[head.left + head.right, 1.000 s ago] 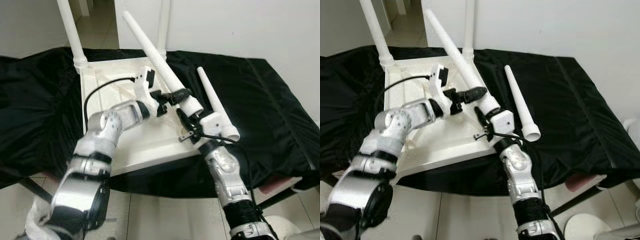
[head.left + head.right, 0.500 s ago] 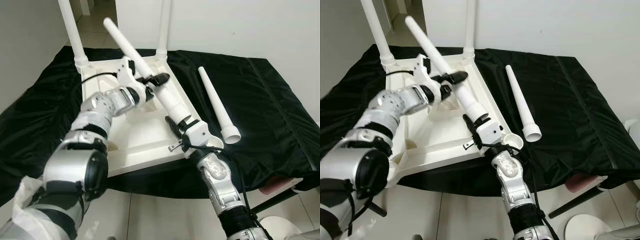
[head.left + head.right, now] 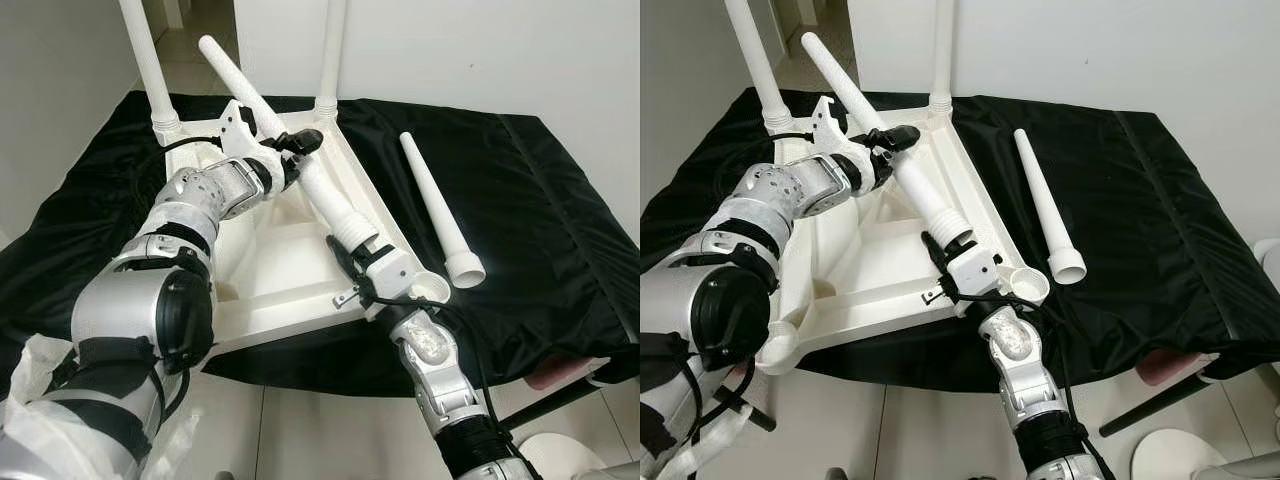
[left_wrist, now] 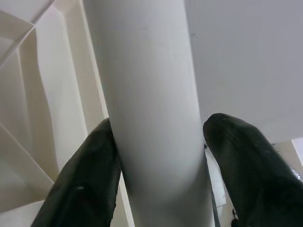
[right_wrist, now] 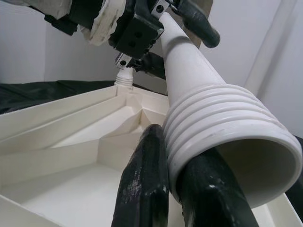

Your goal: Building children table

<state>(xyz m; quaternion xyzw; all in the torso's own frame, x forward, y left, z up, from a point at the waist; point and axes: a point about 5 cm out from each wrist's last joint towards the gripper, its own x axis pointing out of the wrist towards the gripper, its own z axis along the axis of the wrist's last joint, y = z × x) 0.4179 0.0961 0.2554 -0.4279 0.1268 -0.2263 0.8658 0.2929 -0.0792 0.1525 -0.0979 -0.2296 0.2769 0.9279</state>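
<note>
Left gripper [image 3: 292, 150] is clamped round the leg [image 3: 300, 165] partway up its shaft, black fingers [image 4: 85, 189] pressed on both sides in the wrist view. The leg slants up and away to the left, above the upturned white table [image 3: 270, 270], which lies on the black-draped tabletop [image 3: 540, 230]. Two legs already stand in the far corners (one at far left [image 3: 145, 60], one further right [image 3: 330, 50]).

Right gripper [image 3: 352, 268] pinches the leg's ribbed end, fingers [image 5: 142, 184] tight against the threads, just beside the open socket [image 3: 428, 288] at the table's near right corner. A spare leg [image 3: 438, 210] lies on the cloth further right, apart from the table.

Judgement: step in hand is seating the threaded end in that socket. To do it well:
- bring the leg upright first w/ the left gripper, so the threads meet the socket square, not slanted (cross-threading is the risk)
- move the right gripper's hold off the threads before entry, else the fingers block it
- keep the table from sliding while turning.
</note>
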